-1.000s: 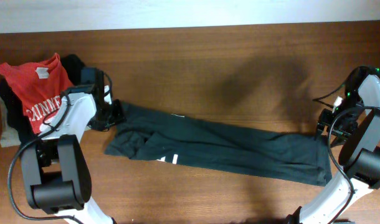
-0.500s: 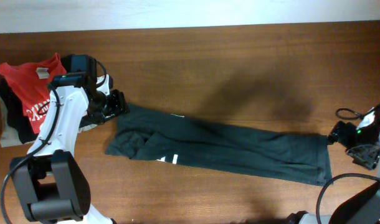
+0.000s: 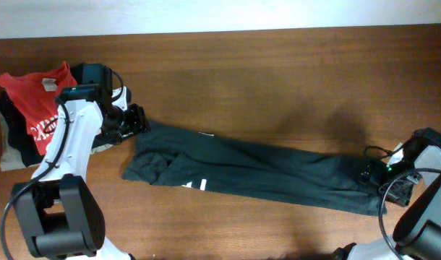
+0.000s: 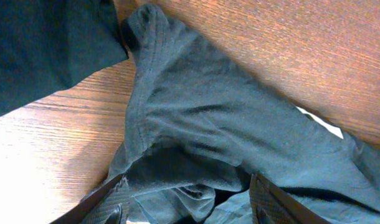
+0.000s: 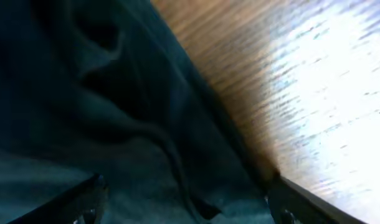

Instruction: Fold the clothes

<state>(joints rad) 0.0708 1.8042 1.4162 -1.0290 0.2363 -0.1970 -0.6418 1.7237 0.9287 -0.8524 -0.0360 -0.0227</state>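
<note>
The clothes [image 3: 257, 170], one very dark teal-black T-shirt, are lying stretched into a long band across the front half of the wooden table [image 3: 278, 72], running from upper left down to lower right.

Far left, overhead view: a red T-shirt [image 3: 32, 101] with white print is resting on top of a pile containing a black garment [image 3: 12, 128] and a beige garment [image 3: 6, 157]. The pile is sitting apart from the band.

Left end: the left gripper [image 3: 137, 121] is hovering well above the left end of the shirt. In the left wrist view its fingers [image 4: 106, 208] are standing wide apart at the bottom edge, and rumpled fabric [image 4: 227, 124] is lying in the gap between them, not pinched. The ribbed hem is curving up toward the top of that view. Another dark cloth [image 4: 40, 50] is covering the upper left corner; which garment it belongs to cannot be told.

Centre: the band is bunching into loose folds toward its left part. The white letters [image 3: 195, 185] are showing only as small fragments along the near edge, with another white scrap at the far edge.

Right end: the right gripper [image 3: 372, 177] is sitting low over the lower right end of the shirt. In the right wrist view its fingers [image 5: 84, 199] are likewise spread wide, with creased dark fabric [image 5: 115, 112] filling the space between them. Bare wood is showing to the right of the cloth edge. Whether the fingertips are touching the cloth cannot be told.
</note>
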